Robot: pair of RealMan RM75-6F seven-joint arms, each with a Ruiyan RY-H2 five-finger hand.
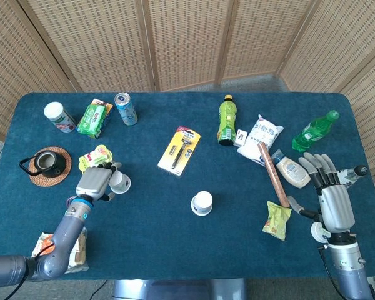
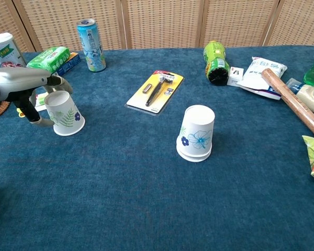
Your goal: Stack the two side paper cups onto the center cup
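Observation:
An upside-down stack of white paper cups with a blue flower [image 1: 202, 203] [image 2: 197, 132] stands mid-table. To the left sits another upturned cup with a green leaf print [image 1: 119, 182] [image 2: 64, 113]. My left hand [image 1: 94, 182] [image 2: 21, 86] is right against this cup's left side. Its fingers [image 2: 56, 80] reach around the cup's far side and its thumb lies low by the rim, so the cup stands between them on the cloth. My right hand [image 1: 328, 194] hovers at the right table edge with fingers spread and nothing in it. The chest view does not show it.
A razor pack [image 1: 180, 150] and a green bottle [image 1: 225, 120] lie behind the centre cups. A can [image 1: 125, 108], a green packet [image 1: 94, 118] and a teapot on a coaster [image 1: 49, 164] are at the left. A wooden stick [image 1: 273, 174] and a snack bag [image 1: 277, 220] lie near my right hand.

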